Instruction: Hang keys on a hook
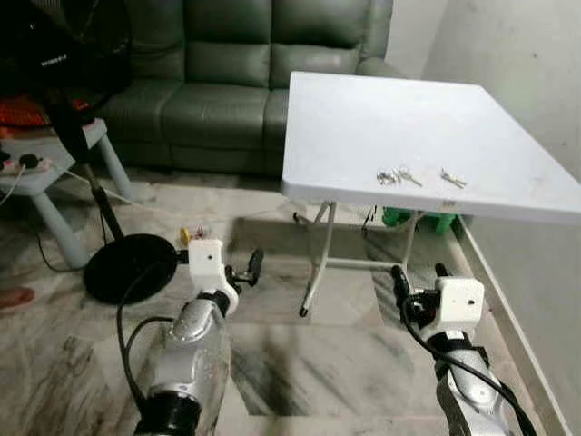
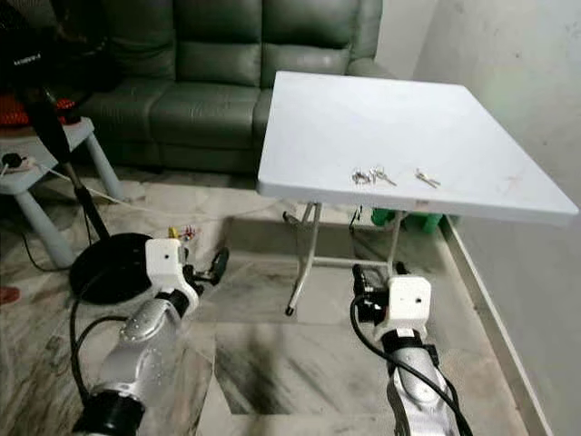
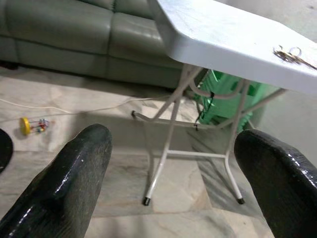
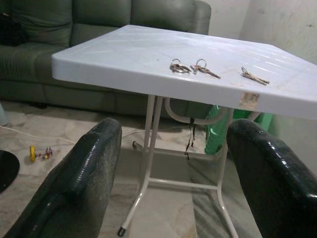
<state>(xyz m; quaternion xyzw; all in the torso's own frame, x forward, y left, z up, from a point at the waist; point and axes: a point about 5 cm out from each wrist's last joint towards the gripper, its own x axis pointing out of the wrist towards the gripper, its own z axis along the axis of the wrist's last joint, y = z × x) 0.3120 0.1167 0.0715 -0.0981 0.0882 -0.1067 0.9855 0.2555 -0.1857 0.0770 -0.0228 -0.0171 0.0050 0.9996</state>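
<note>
Three small sets of metal keys lie near the front edge of a white folding table (image 1: 363, 118): a bunch (image 1: 388, 177), a second set (image 1: 408, 176) right beside it, and a third set (image 1: 452, 179) farther right. In the right wrist view the same keys (image 4: 179, 67) (image 4: 203, 69) (image 4: 255, 77) lie ahead of the fingers. My left gripper (image 1: 220, 261) is held at about the height of the table top, left of the table, open and empty. My right gripper (image 1: 419, 274) is in front of the table's front edge, also open and empty.
A dark green sofa (image 1: 227, 91) stands behind the table. A fan with a black round base (image 1: 127, 265) and a pale stool (image 1: 54, 173) are on the left. A wall (image 1: 526, 82) runs along the right. On the floor are a green object (image 3: 223, 94) under the table, a yellow toy (image 3: 27, 125) and a white cable (image 3: 74, 109).
</note>
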